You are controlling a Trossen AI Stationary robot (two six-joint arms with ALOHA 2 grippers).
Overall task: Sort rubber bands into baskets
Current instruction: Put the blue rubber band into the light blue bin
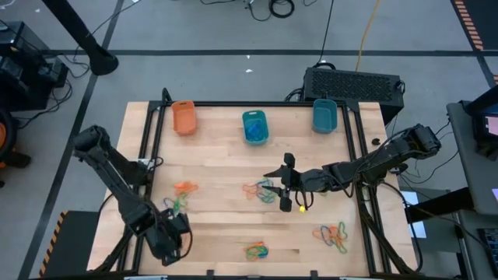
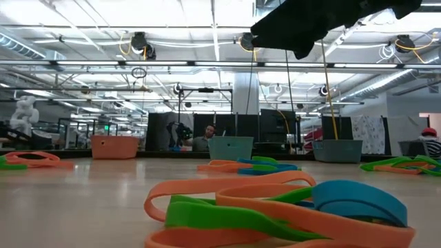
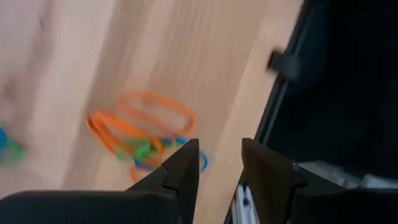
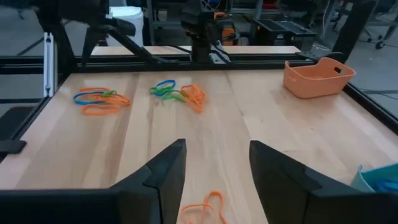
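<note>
Several loose clusters of rubber bands (image 1: 265, 190) lie scattered over the wooden table (image 1: 226, 155): one tangle mid-table, one nearer the left arm (image 1: 184, 187), one at the front edge (image 1: 256, 250) and one at the right front (image 1: 331, 235). All are well apart from the baskets. The right gripper (image 1: 282, 185) hovers at the mid-table tangle, fingers parted and holding nothing; in its wrist view an orange band (image 4: 202, 210) lies on the wood just ahead of the gap between them. The left gripper (image 1: 173, 233) sits by the left front corner, its fingers also apart and empty, with a mixed orange, green and blue bunch (image 3: 140, 134) in front of it.

The step in hand looks like the left arm's pick from the bunch in front of it. To do it well, I would lower straight down over a single strand at the edge of the bunch (the loops overlap, so a grab in the middle would likely lift several colours at once) and close only once one finger is inside the loop.

Along the far edge stand the orange basket (image 1: 184, 117), the middle teal basket (image 1: 255, 127) and the right teal basket (image 1: 324, 116). From above, blue bands can be made out in the middle one, so the sorting seems already begun.
</note>
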